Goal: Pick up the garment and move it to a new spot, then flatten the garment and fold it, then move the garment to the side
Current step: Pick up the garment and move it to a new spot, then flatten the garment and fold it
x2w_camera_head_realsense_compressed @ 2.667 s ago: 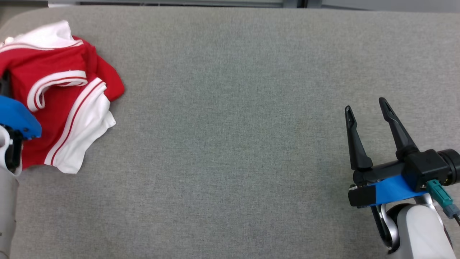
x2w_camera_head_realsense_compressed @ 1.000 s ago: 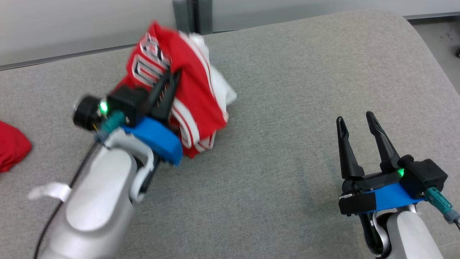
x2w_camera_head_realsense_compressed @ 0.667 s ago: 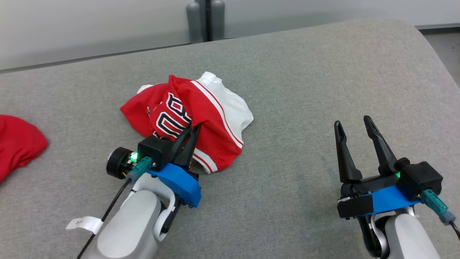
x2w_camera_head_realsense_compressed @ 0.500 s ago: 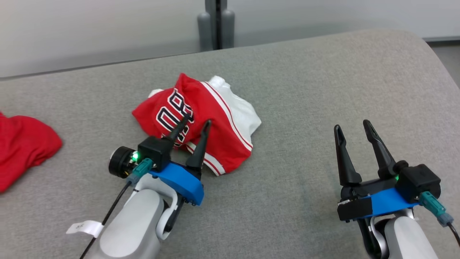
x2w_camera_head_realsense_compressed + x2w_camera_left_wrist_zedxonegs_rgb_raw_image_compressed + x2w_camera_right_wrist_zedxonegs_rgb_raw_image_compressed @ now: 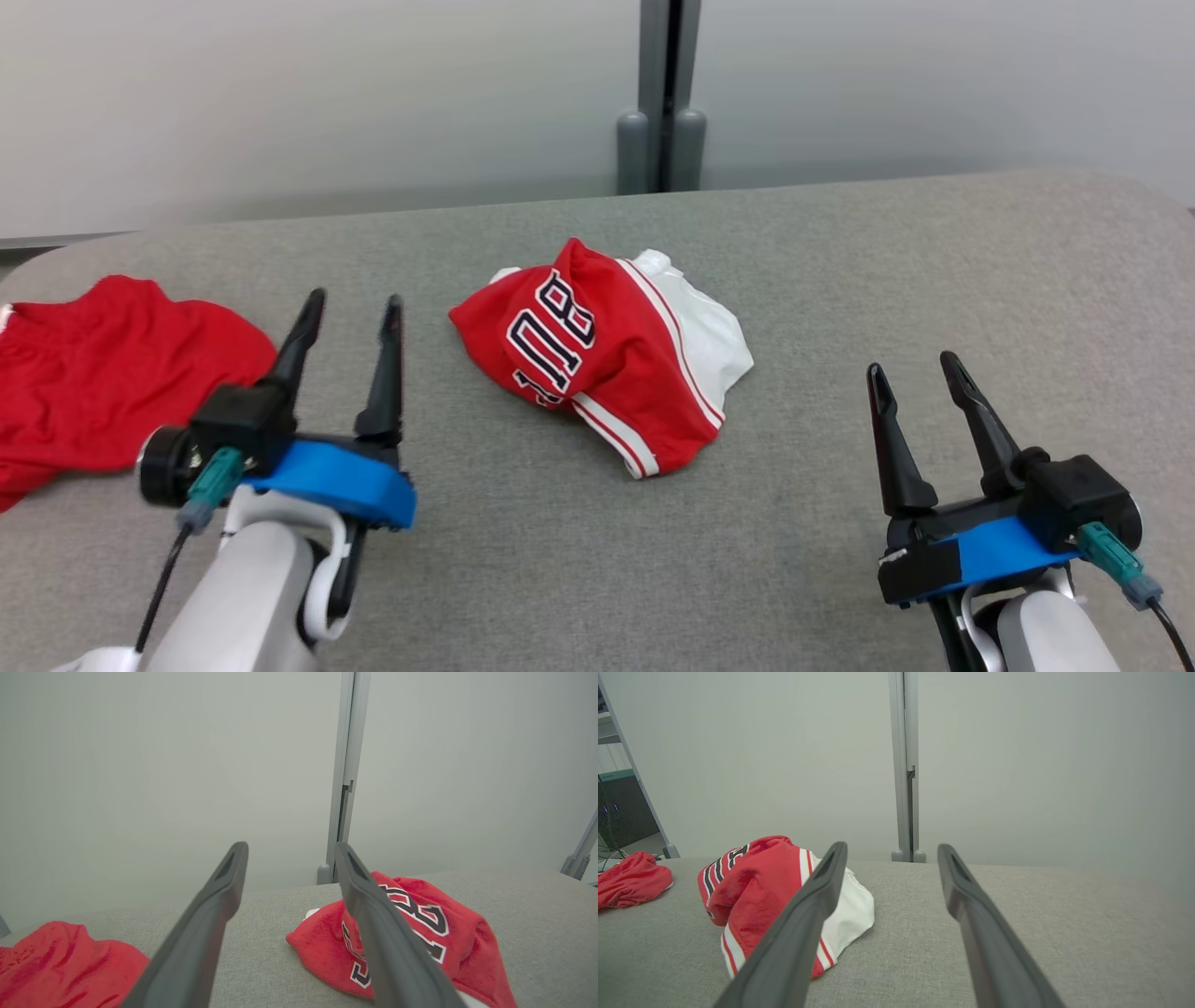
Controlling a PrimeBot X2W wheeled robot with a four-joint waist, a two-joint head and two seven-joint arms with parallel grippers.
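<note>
Item count for you at the controls: two grippers, two pieces of cloth, one padded surface, one post.

Left gripper (image 5: 355, 301): one. You have its fingers spread wide and empty. It sits at the lower left of the head view, to the left of the garment and apart from it.

Right gripper (image 5: 912, 366): one. Its fingers are likewise spread wide and empty, at the lower right, well apart from the garment.

Red cloth (image 5: 112, 373): one, plain red and rumpled. It lies at the far left of the surface, near your left gripper's outer side and well apart from the garment.

Post (image 5: 663, 93): one, grey and upright against the pale wall, behind the surface's far edge.

In the way: in the left wrist view one finger (image 5: 387, 933) crosses the garment's lettering. In the right wrist view one finger (image 5: 798, 933) covers part of its white panel.

Garment (image 5: 607, 373): one, the task's piece. It lies in a crumpled heap near the middle of the grey padded surface (image 5: 887, 261), between your two grippers and a little farther back. The fabric is red, with a white panel on the right side and white-and-red striped trim along the near edge. Dark lettering outlined in white sits on the upper left face (creased, so the characters cannot be read whole).
</note>
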